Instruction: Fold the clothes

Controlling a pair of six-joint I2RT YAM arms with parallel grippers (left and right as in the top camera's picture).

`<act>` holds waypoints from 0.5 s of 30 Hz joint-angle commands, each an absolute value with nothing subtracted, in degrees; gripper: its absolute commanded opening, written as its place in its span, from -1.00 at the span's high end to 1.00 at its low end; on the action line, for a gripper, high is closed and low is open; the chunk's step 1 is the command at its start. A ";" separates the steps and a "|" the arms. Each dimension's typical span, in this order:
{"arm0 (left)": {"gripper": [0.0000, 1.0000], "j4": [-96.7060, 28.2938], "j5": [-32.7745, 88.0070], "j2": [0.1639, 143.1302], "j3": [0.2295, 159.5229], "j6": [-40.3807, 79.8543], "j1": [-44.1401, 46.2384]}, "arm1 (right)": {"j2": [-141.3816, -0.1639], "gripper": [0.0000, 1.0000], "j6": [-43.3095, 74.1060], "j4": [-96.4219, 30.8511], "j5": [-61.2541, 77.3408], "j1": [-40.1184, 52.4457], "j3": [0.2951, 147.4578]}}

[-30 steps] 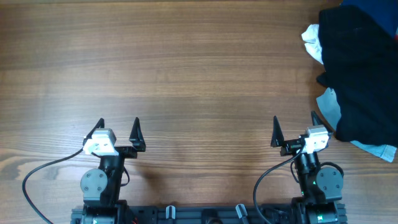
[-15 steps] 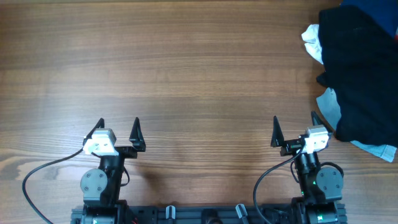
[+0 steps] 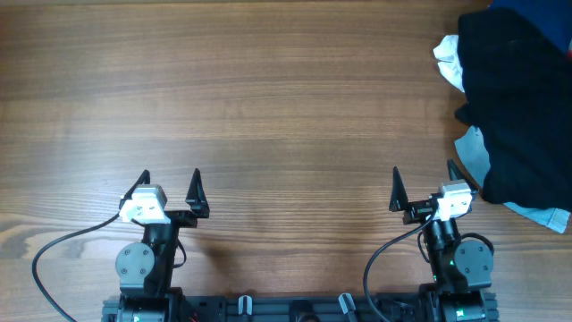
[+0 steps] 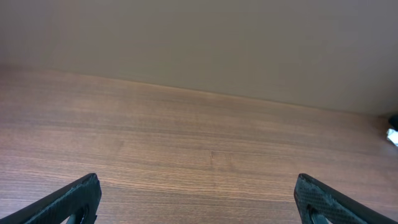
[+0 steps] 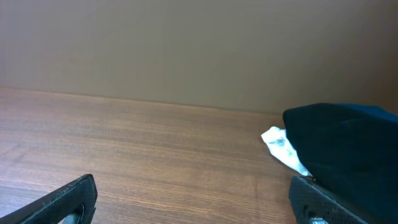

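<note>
The left gripper [image 3: 170,177] sits far to the left of the black garment, well apart from it, near the table's near edge. Its two dark fingers [image 3: 195,188] are spread wide with only bare wood between them, so it is released and holding nothing. The left wrist view shows the same: the left gripper [image 4: 199,200] has one fingertip low in each corner, with wood grain running to a plain beige wall [image 4: 199,43]. A black cable [image 3: 63,246] loops from this arm's base, also far left of the garment.

The wooden table [image 3: 268,98] lies bare from there across to the garment.

The right gripper [image 3: 423,172] stands just beside the garment's lower left edge. Its fingers are parted wide and grasp nothing. Whether its right finger touches the cloth cannot be told. In the right wrist view the right gripper [image 5: 193,199] is likewise open, and the garment bulks just beyond its right finger.

The black garment [image 3: 523,98], the clothes to fold, lies crumpled in a heap at the table's far right, running off the right edge; it also shows in the right wrist view [image 5: 348,143]. A white cloth [image 3: 447,58] pokes out from the garment's upper left side [image 5: 280,146]. A pale blue cloth [image 3: 474,148] shows from under its lower left edge.
</note>
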State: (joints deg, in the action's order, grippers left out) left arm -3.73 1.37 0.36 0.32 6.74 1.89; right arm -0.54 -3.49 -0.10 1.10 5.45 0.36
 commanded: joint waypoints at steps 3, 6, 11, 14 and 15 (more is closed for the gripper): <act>-1.00 -4.34 2.28 0.49 0.32 6.85 2.20 | -0.80 -0.99 -4.47 1.50 1.41 5.39 0.32; -1.00 -3.07 3.25 0.49 0.32 6.92 2.20 | -0.80 -0.99 -4.32 5.72 3.42 5.39 0.30; -0.99 4.75 9.96 0.49 0.43 6.87 2.20 | -0.80 -1.00 -4.36 15.07 3.97 5.39 0.58; -1.00 5.13 11.11 0.99 2.09 6.87 2.20 | -0.97 -1.00 -4.51 15.42 3.97 5.39 2.11; -1.00 4.82 11.11 1.61 3.09 6.87 2.20 | -1.28 -1.00 -4.51 15.42 3.97 5.39 2.81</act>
